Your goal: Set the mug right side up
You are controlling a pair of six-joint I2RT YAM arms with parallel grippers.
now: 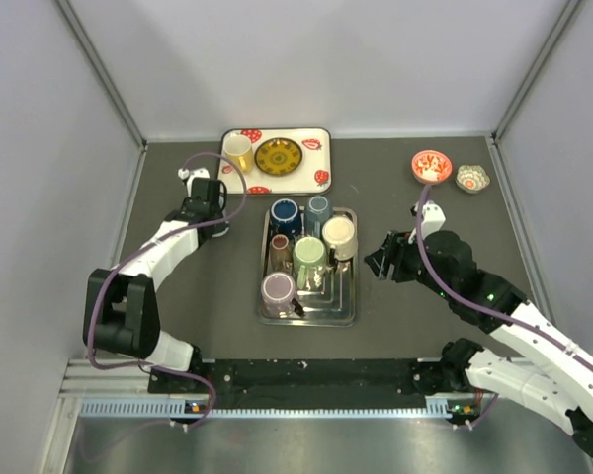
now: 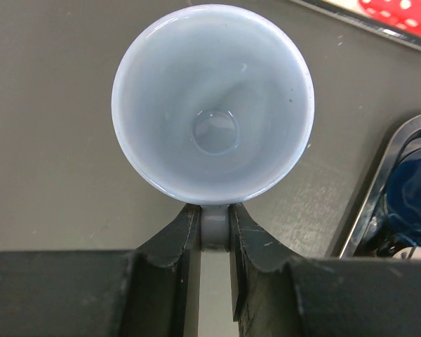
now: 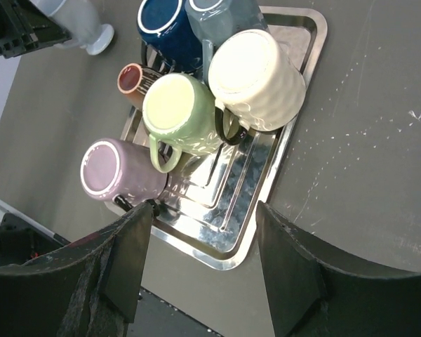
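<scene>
Mugs crowd a metal tray at the middle of the desk in the overhead view. The task's pale mug is apart from them, to the far left, at the tip of the left gripper, and the right gripper hangs just right of the tray. In the left wrist view the mug's mouth faces straight up at the camera, its inside bottom visible, and the gripper is pinched narrowly on the handle. In the right wrist view the right gripper's jaws stand wide apart, holding nothing, and the pale mug shows beyond the tray with its foot down toward the desk. The turn looks done. Whether the foot touches the desk I cannot tell, so setting down, letting go and backing away appear to remain.
</scene>
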